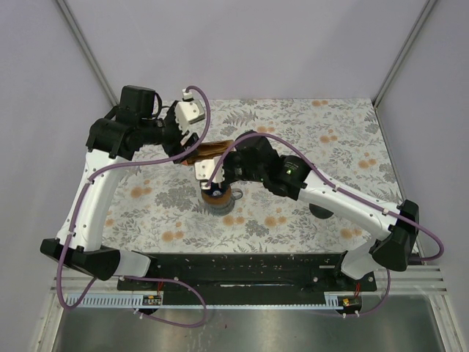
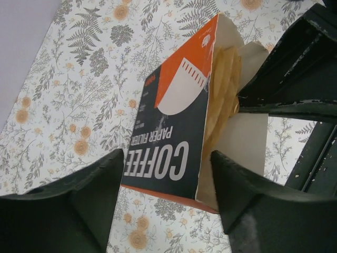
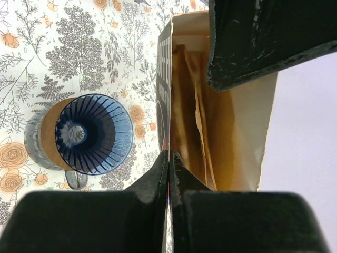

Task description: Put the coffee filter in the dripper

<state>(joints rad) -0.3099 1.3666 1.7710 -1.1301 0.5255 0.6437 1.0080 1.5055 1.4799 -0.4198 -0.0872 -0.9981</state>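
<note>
The coffee filter box (image 2: pixel 174 132), orange and navy and marked "COFFEE PAPER FILTER", is open, with brown paper filters (image 3: pixel 192 105) standing inside. My left gripper (image 2: pixel 167 158) is closing on the box, one finger on each side of its lower end. My right gripper (image 3: pixel 169 158) is shut on the edge of the box's dark front wall, at the opening. The blue ribbed dripper (image 3: pixel 93 134) stands empty on a clear mug just in front of the box. From above, the box (image 1: pixel 211 150) lies between both grippers, just behind the dripper (image 1: pixel 218 198).
The floral tablecloth (image 1: pixel 322 139) covers the table. White walls close in the back and sides. My left gripper's finger (image 3: pixel 263 37) hangs over the box's far end in the right wrist view. My right gripper (image 2: pixel 295 79) fills the upper right of the left wrist view.
</note>
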